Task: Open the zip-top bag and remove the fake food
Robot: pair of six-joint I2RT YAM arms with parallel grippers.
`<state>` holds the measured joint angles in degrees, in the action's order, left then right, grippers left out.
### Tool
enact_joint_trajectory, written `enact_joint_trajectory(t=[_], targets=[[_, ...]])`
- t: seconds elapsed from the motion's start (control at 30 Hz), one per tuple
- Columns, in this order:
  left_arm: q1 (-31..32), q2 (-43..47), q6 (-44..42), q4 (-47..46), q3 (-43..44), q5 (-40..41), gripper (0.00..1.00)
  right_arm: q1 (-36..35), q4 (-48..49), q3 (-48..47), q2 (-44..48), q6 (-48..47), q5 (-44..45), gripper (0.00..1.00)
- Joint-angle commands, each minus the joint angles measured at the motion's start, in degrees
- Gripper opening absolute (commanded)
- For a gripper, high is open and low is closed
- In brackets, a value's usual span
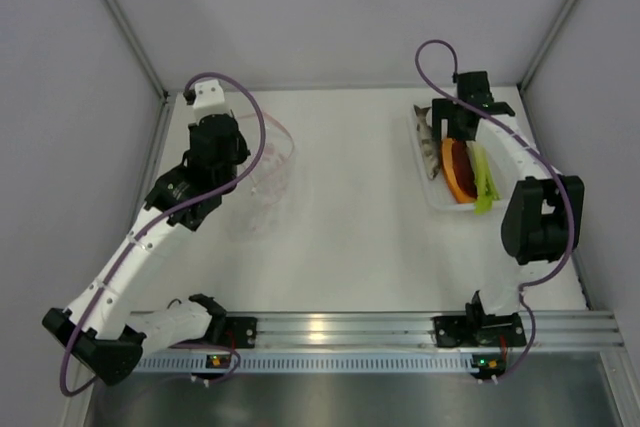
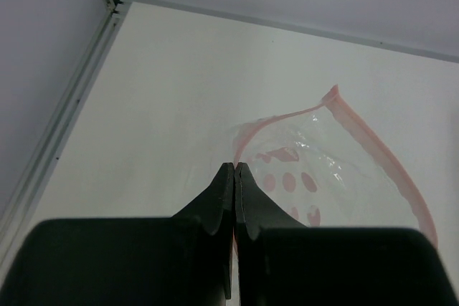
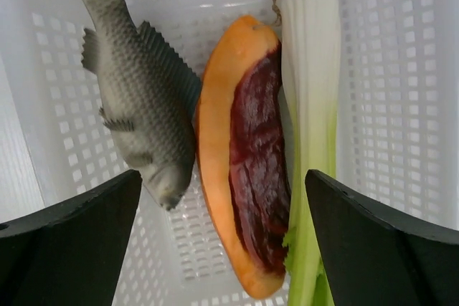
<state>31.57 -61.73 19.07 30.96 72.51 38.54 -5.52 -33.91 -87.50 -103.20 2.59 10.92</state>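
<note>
The zip-top bag (image 1: 268,172) is clear and crinkly with a pink-red zip strip (image 2: 373,141). It hangs over the left side of the table with its mouth gaping, and no food shows inside it. My left gripper (image 2: 234,170) is shut, pinching the pink edge of the bag (image 2: 323,170). The fake food lies in a white perforated tray (image 3: 401,105) at the right: a grey fish (image 3: 143,98), an orange and dark red slice (image 3: 244,163) and a white-green celery stalk (image 3: 310,91). My right gripper (image 3: 222,177) is open above them and holds nothing.
The tray (image 1: 430,197) stands close to the right wall. The left arm (image 1: 150,237) stretches along the left wall. The enclosure's back wall and metal corner posts bound the white table. A metal rail (image 1: 400,327) runs along the near edge.
</note>
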Motion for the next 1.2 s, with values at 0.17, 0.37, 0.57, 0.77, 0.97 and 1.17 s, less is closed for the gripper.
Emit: enact_joint_trajectory(t=[0.17, 0.37, 0.57, 0.77, 0.97, 1.17], targets=[[-0.37, -8.29, -7.2, 0.24, 8.17, 8.39, 0.0, -0.02, 14.73, 20.66, 32.21, 10.49, -6.42, 0.99], [-0.28, -19.36, -5.98, -0.02, 11.24, 3.74, 0.0, 0.07, 17.92, 28.61, 47.37, 14.81, -13.55, 0.99], [-0.37, -29.22, -3.08, -0.63, 13.62, -2.05, 0.0, 0.07, 14.14, 30.72, 56.78, 14.81, -17.33, 0.99], [-0.2, -38.8, 2.02, -2.4, 16.69, -15.33, 0.13, 0.07, 14.67, 35.82, 61.62, 14.2, -17.43, 0.99], [-0.11, -37.25, 4.48, -2.66, 16.61, -15.61, 0.63, -0.02, 11.06, 35.91, 61.19, 11.48, -17.51, 1.0], [-0.2, -27.32, 3.69, -2.92, 12.41, -16.84, 0.98, 0.07, 9.4, 36.09, 60.75, 9.1, -18.74, 0.99]])
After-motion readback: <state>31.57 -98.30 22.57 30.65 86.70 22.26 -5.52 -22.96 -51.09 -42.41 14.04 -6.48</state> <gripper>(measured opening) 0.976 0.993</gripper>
